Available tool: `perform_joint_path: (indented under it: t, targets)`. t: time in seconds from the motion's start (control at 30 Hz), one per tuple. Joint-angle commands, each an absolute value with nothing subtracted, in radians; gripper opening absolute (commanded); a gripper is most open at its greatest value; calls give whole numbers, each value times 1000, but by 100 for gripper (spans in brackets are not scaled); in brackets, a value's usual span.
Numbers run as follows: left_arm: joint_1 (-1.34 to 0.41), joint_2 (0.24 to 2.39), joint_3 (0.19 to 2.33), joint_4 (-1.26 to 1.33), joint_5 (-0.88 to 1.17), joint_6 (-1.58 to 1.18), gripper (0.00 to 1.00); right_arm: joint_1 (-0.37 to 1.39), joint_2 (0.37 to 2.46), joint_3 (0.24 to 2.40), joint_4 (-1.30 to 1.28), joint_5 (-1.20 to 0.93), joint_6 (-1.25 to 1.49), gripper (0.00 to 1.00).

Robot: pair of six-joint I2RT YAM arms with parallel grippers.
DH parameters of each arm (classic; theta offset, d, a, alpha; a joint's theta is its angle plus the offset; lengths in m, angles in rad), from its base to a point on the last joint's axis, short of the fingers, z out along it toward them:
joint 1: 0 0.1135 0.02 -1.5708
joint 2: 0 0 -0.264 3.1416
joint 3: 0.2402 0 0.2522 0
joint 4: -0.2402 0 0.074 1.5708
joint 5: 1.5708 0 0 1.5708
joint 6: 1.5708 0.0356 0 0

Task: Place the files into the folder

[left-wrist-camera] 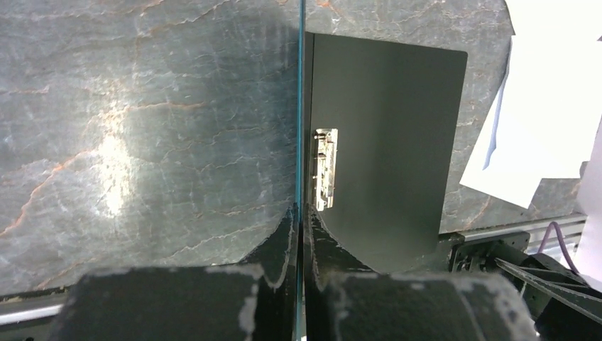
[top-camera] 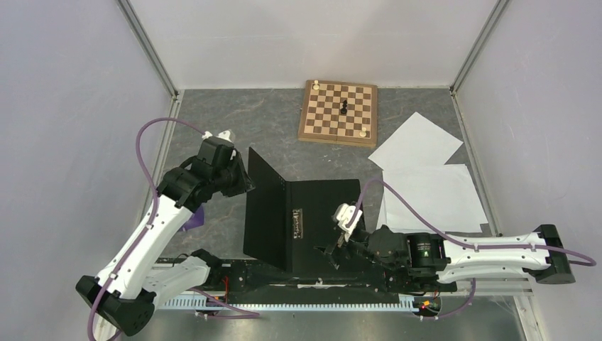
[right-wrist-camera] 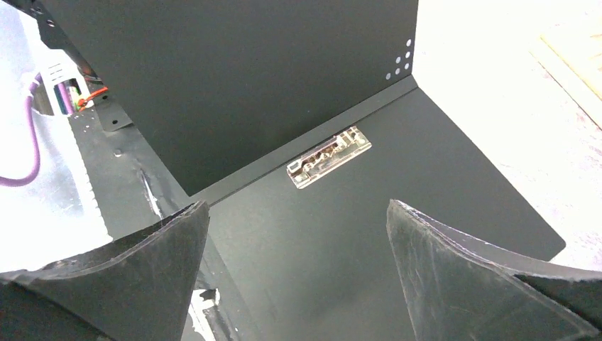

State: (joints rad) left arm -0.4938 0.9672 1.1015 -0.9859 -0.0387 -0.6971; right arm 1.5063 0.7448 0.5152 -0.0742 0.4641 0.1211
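Edgewise, folder flap (top-camera: 264, 206) within left hand (left-wrist-camera: 300, 222)

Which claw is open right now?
The right claw, jaws spread wide above the folder; the left claw is pinched shut on its raised cover.

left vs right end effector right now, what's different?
The left end effector is shut; the right end effector is wide open. The left pinches the edge of the folder's raised cover, holding it up; the right holds nothing and hangs over the flat cover near the spine clip. Shared: dark fingers, both at the open folder, neither touching the files.
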Motion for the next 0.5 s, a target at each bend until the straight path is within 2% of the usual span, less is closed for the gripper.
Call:
perform_joint_path:
  t: [0.0, 0.1, 0.3, 0.47]
  targets:
    - [-499, 1002, 1117, -905, 45, -604, 2, 1495, 740, 532, -116, 512, 138, 98]
    - [-497, 985, 1071, -805, 68, -623, 2, 1422, 800, 589, -195, 556, 181, 98]
    - [-498, 1010, 1066, -737, -107, -689, 2, 1115, 922, 625, -219, 367, 246, 98]
    - [-475, 1031, 1032, -651, -181, -684, 2, 961, 1038, 635, -206, 265, 272, 98]
